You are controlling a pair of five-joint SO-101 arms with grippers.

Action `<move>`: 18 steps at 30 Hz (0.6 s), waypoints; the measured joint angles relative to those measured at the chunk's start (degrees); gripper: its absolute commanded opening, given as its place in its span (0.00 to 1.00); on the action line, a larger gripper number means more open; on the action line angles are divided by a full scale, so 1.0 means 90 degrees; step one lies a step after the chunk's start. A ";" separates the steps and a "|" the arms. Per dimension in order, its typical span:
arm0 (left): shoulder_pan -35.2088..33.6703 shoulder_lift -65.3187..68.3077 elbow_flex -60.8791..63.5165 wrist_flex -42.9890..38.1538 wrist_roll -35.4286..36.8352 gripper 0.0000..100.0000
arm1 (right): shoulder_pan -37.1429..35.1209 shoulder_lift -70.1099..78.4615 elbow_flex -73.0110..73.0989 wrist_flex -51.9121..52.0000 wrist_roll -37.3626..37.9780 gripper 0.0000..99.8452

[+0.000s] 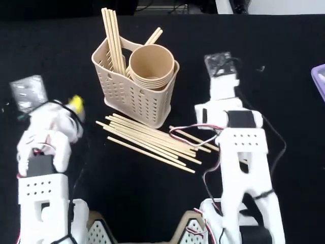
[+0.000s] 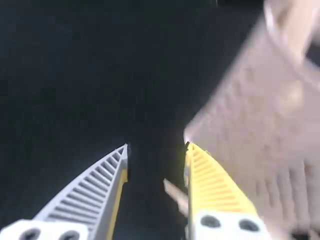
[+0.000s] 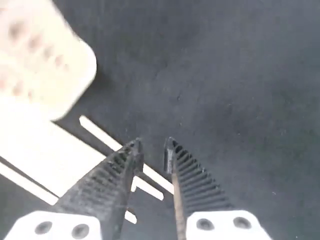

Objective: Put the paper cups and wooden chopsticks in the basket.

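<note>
Chopsticks of wood, lain loose on the table just in front of the basket, in which the stacked paper cups were already set. The sticks were judged light, stiff and smooth, apt to roll or pivot if pinched at one end; a hold near mid-length was advised. The left gripper was partly open beside the basket wall. The right gripper was narrowly parted over the stick ends, with nothing pinched.
</note>
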 measured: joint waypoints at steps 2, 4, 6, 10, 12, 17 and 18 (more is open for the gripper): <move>-0.0078 0.0244 -0.0293 -0.0234 0.0039 0.12 | -0.0010 -0.0039 0.0000 -0.0156 -0.0469 0.06; -0.0088 0.0684 -0.0664 -0.0342 0.0059 0.03 | -0.0068 -0.0049 0.0000 -0.0371 -0.0791 0.01; -0.0107 0.1319 -0.1192 -0.0381 0.0137 0.04 | -0.0078 -0.0020 0.0000 -0.0586 -0.0928 0.02; -0.0107 0.2930 -0.2520 -0.0381 0.0488 0.03 | -0.0078 0.0244 0.0000 -0.1026 -0.1035 0.01; -0.0107 0.3819 -0.3233 -0.0381 0.0684 0.03 | -0.0078 0.0371 0.0000 -0.1299 -0.1094 0.01; -0.0088 0.6134 -0.5138 -0.0381 0.1573 0.03 | -0.0107 0.0547 0.0606 -0.2276 -0.2002 0.01; -0.0088 0.6584 -0.5499 -0.0381 0.1768 0.04 | -0.0176 0.0557 0.0772 -0.2520 -0.2256 0.01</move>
